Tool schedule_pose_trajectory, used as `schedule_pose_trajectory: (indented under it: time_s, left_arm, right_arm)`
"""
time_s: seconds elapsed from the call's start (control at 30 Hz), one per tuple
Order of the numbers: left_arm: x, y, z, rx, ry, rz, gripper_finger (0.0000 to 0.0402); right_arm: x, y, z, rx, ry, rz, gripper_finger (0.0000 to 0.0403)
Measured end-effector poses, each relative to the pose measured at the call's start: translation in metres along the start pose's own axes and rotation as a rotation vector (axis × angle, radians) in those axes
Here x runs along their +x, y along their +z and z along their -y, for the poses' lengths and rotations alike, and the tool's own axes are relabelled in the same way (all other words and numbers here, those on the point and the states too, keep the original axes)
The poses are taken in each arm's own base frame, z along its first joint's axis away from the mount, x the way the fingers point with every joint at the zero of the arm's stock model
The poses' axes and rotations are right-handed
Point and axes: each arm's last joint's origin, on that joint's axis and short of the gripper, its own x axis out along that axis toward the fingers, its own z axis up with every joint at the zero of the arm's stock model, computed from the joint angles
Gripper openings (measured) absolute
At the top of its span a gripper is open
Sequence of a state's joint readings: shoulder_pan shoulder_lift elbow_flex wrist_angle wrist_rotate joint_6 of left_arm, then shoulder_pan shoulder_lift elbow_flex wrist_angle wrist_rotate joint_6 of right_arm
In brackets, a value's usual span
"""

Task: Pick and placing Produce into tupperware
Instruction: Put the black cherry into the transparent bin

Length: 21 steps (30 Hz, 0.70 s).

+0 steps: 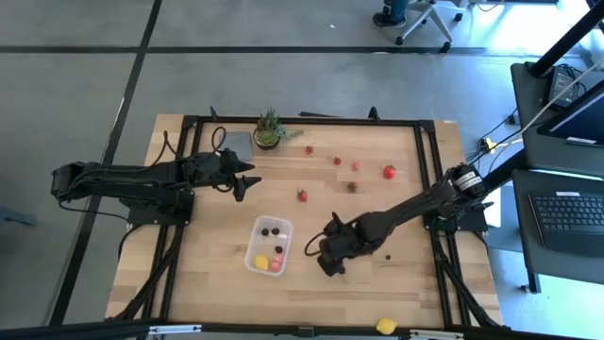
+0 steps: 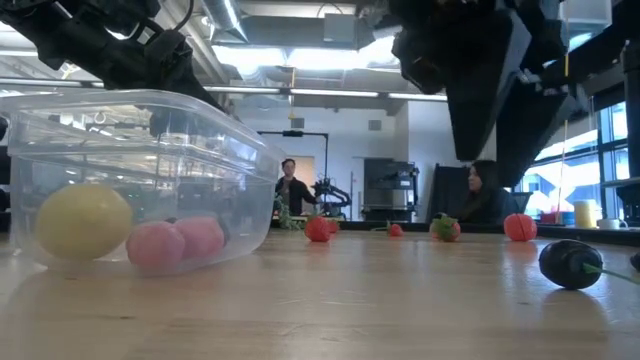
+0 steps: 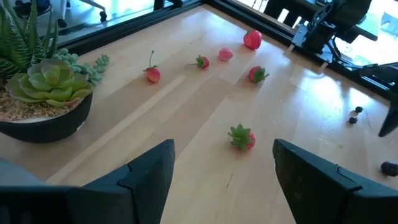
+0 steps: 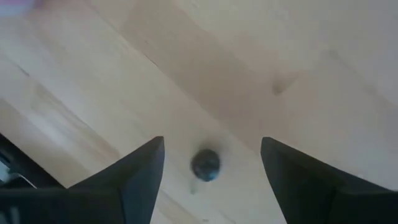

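High view, tub: the small clear rectangular plastic tub [image 1: 269,245] sits low and centre on the light wooden table [image 1: 189,283], holding a yellow lemon-like piece [image 1: 260,262], a pink-red piece and dark berries.
High view, right gripper: the right gripper [image 1: 332,263] hangs just right of the tub, over bare wood.
High view, left gripper: the left gripper [image 1: 243,182] waits at the upper left of the table, near the green spiky potted plant [image 1: 269,129].
High view, loose fruit: red strawberry-like pieces [image 1: 389,172] lie scattered across the upper centre; another yellow piece [image 1: 386,326] lies at the bottom edge.
Low view, tub: the tub [image 2: 140,175] fills the left, with the yellow piece [image 2: 84,222] and two pink pieces [image 2: 178,242] inside.
Low view, table: a dark berry-like piece [image 2: 570,264] lies at the right, red pieces along the far edge.
Low view, room: two people [image 2: 291,187] are in the background.
Left wrist view: the left gripper [image 3: 224,180] has its fingers spread, nothing between them; a red strawberry with a green cap [image 3: 242,137] lies ahead, the plant [image 3: 43,87] at the upper left.
Right wrist view: the right gripper [image 4: 211,180] has its fingers spread wide either side of a small dark round berry [image 4: 206,165], which seems to rest on the wood, untouched.
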<state>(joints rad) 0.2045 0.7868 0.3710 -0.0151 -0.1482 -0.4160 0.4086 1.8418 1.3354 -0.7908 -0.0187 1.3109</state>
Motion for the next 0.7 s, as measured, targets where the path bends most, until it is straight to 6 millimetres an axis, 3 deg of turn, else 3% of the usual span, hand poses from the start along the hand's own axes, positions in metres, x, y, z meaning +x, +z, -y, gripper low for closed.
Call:
schedule_pose_trajectory:
  time_s: [0.7]
  left_arm:
    - [0.000,-0.001,0.001,0.061,-0.033,-0.020,0.0261]
  right_arm:
    - [0.043,-0.037,-0.011,0.232,-0.060,-0.015,0.0268]
